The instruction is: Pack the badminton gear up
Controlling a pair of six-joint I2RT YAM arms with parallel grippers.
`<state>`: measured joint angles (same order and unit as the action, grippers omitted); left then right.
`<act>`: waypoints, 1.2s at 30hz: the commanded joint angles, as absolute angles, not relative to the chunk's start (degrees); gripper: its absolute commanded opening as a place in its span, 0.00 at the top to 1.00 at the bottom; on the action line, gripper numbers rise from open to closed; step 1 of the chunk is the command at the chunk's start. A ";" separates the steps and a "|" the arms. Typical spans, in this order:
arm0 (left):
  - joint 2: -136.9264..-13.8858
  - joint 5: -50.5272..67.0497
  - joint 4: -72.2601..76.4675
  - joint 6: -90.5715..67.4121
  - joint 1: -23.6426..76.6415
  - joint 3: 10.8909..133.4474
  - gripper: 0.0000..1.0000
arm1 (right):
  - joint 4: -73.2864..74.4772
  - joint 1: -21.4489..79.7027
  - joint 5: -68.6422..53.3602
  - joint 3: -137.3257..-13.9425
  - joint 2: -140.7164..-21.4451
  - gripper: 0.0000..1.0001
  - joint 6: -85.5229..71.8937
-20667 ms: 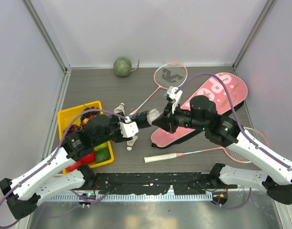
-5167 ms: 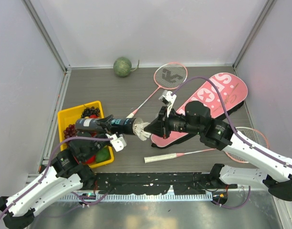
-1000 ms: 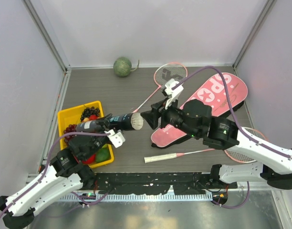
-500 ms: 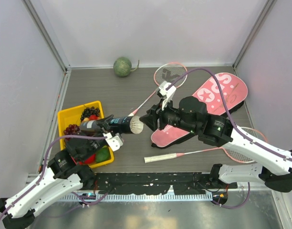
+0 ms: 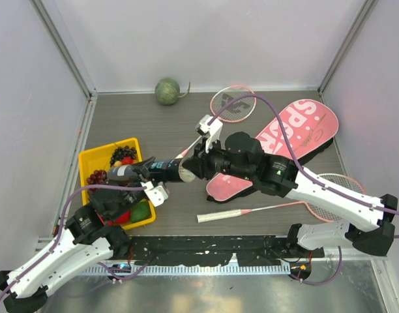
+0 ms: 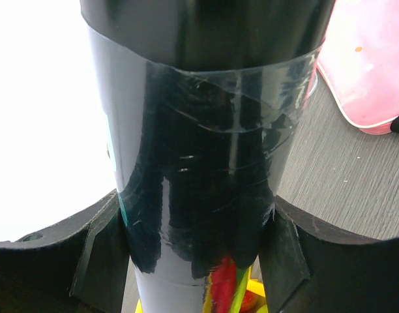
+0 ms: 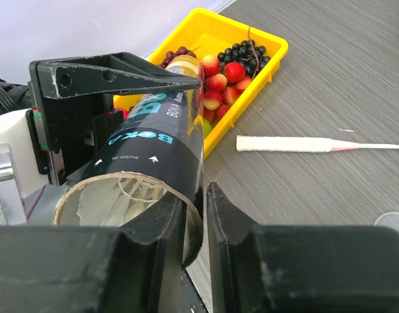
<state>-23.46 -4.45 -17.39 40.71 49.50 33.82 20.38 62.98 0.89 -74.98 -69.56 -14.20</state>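
Closed from both sides on the long black tube (image 6: 206, 130): the left gripper (image 6: 193, 244), tube wall seated snug between the pads. Held roughly level above the left-middle of the table (image 5: 141, 124), closed end over the yellow fruit tray (image 5: 88, 160), open mouth facing right. Meeting that mouth, the right gripper (image 7: 192, 225), drawn almost together with only a slim gap, the tube's rim lying in or just behind that gap; cannot tell whether pinched or merely straddled. Just inside the mouth, a white feather shuttlecock (image 7: 111, 199), feathers toward the opening, not far past the rim. No sight of the other two, perhaps deeper in the tube, impossible to say. Likely step: seating this one deeper. Risks from here: bending or crushing feathers if pushed off-centre with a fingertip on the skirt; shoving the tube leftward through the left clamp, or twisting it, if pressed harder than that hold resists; dragging the shuttlecock back out if a feather snags on a retreating finger; denting the rim if squeezed. Farther out, waiting on the table: one pink-framed racket (image 5: 232, 104) at the far middle; a second racket (image 5: 219, 216) near right, white handle toward the near middle; the pink "SPORT" bag (image 5: 297, 127) far right, partly beneath the right arm (image 5: 317, 189). Worth minding too: a wide swing of that arm sweeping bag or racket aside. Green melon (image 5: 167, 90) at the far edge, well apart.
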 commanded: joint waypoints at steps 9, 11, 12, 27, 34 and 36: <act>-23.11 -3.87 -11.07 41.13 49.66 34.37 1.00 | 15.39 66.00 7.91 -75.67 -71.63 0.75 -14.68; -23.03 -4.13 -11.07 41.05 49.66 34.54 1.00 | 15.03 66.09 7.91 -75.50 -72.07 0.75 -14.94; -23.11 -4.13 -11.07 41.04 49.66 34.54 1.00 | 14.94 66.27 8.00 -75.15 -72.16 0.74 -15.03; -23.90 -7.73 -10.81 42.71 49.75 33.92 1.00 | 18.80 66.36 8.88 -78.21 -66.19 0.60 -16.70; -24.08 -8.17 -11.16 42.72 49.75 34.28 1.00 | 21.35 64.52 9.75 -77.78 -59.51 0.57 -14.86; -23.91 -8.17 -11.51 42.45 49.75 34.71 1.00 | 21.62 60.92 8.62 -76.82 -59.06 0.57 -14.68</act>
<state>-24.25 -7.25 -16.40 41.43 49.50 33.43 21.30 65.10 8.38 -75.53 -61.06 -15.75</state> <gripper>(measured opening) 0.684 0.432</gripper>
